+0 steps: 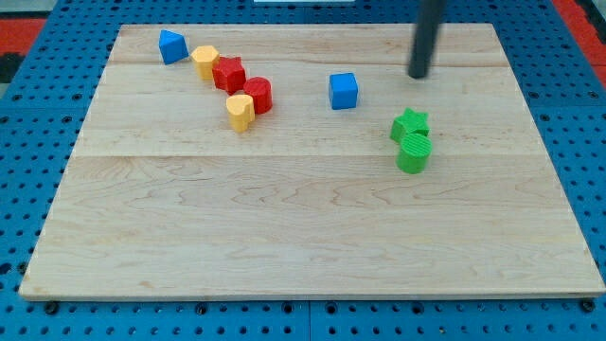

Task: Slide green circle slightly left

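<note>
The green circle lies right of the board's middle, touching the green star just above it. My tip is at the view's upper right, above the green star and clear of it, to the right of the blue cube.
At the upper left a cluster runs diagonally: a blue triangular block, a yellow block, a red star, a red cylinder and a yellow block. The wooden board lies on a blue pegboard.
</note>
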Controlling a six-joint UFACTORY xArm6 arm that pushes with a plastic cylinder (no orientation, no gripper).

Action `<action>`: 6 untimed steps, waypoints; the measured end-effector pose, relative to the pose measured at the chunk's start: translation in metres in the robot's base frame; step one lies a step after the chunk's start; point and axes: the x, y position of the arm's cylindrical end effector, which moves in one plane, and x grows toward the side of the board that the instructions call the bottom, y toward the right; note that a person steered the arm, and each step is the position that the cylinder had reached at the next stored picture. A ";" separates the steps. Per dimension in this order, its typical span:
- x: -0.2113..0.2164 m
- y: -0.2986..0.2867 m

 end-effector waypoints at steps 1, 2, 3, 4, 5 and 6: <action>0.089 0.016; 0.095 -0.014; 0.043 -0.050; 0.061 -0.022; 0.109 0.005; 0.102 -0.060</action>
